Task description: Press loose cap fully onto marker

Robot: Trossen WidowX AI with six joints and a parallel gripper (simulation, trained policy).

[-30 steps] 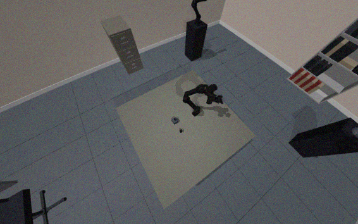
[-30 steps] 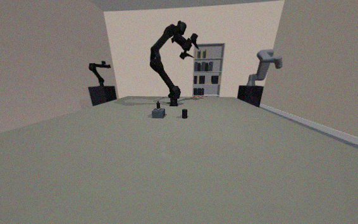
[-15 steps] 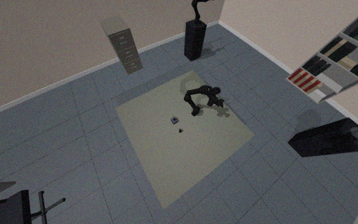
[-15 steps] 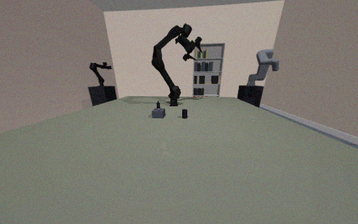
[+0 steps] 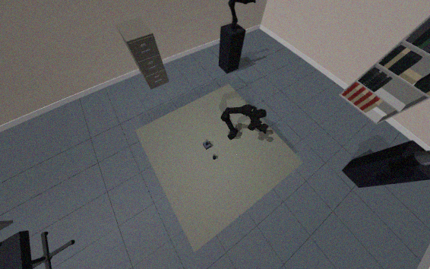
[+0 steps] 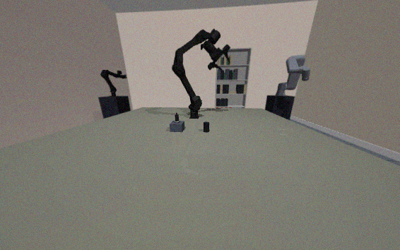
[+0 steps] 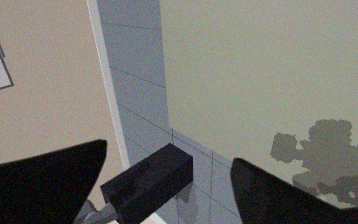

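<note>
The tabletop [image 5: 228, 197] [image 6: 198, 183] [image 7: 250, 60] supports the arm [image 5: 227, 115] [image 6: 179, 63]. The end effector [image 5: 258, 128] [image 6: 223, 63] [image 7: 170, 157] is elevated, fingers wide apart, gripping nothing. The block [image 5: 207, 144] [image 6: 177, 126] holds the upright marker [image 6: 177, 118]; the cap [image 5: 215, 156] [image 6: 206, 127] stands nearby.

From my remote feed I see a filing cabinet [image 5: 146, 61] against the wall, 1 bookshelf [image 5: 385, 70] [image 6: 248, 78] with books, and 2 dark pedestals [image 5: 231, 49] [image 6: 114, 106], 1 bearing a grey robot arm [image 6: 292, 72].
</note>
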